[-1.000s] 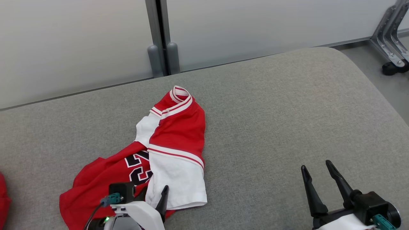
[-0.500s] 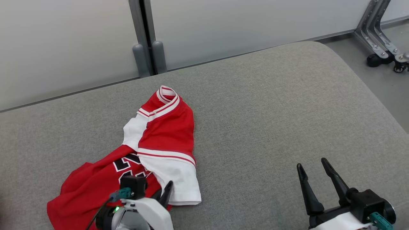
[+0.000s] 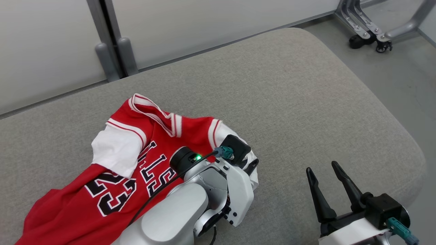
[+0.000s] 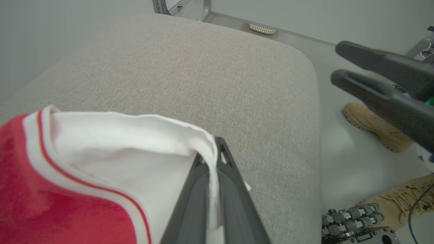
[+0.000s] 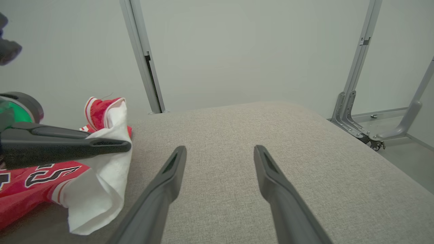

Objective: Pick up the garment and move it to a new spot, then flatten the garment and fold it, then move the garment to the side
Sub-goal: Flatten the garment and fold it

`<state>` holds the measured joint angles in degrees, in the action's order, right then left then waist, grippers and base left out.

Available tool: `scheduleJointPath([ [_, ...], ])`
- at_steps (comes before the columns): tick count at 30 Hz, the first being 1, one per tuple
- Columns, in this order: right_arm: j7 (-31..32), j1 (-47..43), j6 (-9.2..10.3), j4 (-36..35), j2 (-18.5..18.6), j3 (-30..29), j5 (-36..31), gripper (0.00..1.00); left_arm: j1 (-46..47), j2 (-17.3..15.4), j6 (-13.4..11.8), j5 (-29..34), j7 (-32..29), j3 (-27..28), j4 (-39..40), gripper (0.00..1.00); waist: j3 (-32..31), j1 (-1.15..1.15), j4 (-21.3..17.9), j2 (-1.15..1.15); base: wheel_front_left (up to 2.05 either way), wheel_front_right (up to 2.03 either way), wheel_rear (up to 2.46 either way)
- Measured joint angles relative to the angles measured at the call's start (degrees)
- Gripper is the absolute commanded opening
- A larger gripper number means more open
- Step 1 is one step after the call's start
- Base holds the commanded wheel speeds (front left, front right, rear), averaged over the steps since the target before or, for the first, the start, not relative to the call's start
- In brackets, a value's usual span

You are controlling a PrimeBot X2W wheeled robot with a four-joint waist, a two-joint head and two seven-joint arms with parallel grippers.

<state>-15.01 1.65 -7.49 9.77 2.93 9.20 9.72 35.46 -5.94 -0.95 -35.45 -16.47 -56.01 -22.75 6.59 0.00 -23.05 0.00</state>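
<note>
The garment (image 3: pixel 102 177) is a red jersey with white sleeves and black "23" lettering, lying on the left half of the grey cushion. My left gripper (image 4: pixel 213 147) is shut on the edge of its white sleeve (image 4: pixel 135 135), which folds over the fingertips. The right wrist view shows that same sleeve (image 5: pixel 105 183) hanging lifted from the left gripper (image 5: pixel 117 145). In the head view the left gripper (image 3: pixel 252 164) sits at the jersey's right edge, mostly hidden by its wrist. My right gripper (image 3: pixel 321 166) (image 5: pixel 220 149) stands open over bare cushion to the right, holding nothing.
The grey cushion (image 3: pixel 289 102) ends in a rounded edge at the right, with floor beyond. A metal frame on casters (image 3: pixel 368 34) stands at the far right. A grey post (image 3: pixel 112 58) rises behind the cushion. A person's tan boots (image 4: pixel 369 123) stand on the floor.
The left gripper has shut on the white sleeve and pulled it up and to the right, spreading the jersey open. The head camera has turned. The right gripper stayed open.
</note>
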Motion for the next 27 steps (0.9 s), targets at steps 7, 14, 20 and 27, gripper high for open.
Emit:
scheduleJointPath([
  [7,0.00,0.14,0.00,0.46,-0.11,0.14,1.19,1.00,1.22,2.81,5.75,-5.55,7.77,-4.34,-8.17,1.00,1.38,0.00,-2.99,0.00,0.00,0.00,0.00],
  [14,0.00,-0.79,0.00,-1.46,-0.14,-3.80,-0.98,1.00,-2.07,2.75,1.45,-8.18,17.75,-4.52,-2.46,1.00,0.28,0.00,0.67,0.00,0.00,0.00,0.00],
  [20,0.00,-2.10,0.01,-3.28,1.59,-6.38,-3.20,1.00,-10.43,-6.33,-8.50,-6.54,27.89,2.08,2.64,1.00,-1.85,0.00,6.28,0.00,0.00,0.00,0.00],
  [27,0.00,-4.49,0.00,-4.04,2.76,-9.46,-3.89,1.00,-25.31,-12.87,-19.25,-5.50,31.39,15.12,11.83,1.00,-4.55,0.00,13.75,0.00,0.00,0.00,0.00],
])
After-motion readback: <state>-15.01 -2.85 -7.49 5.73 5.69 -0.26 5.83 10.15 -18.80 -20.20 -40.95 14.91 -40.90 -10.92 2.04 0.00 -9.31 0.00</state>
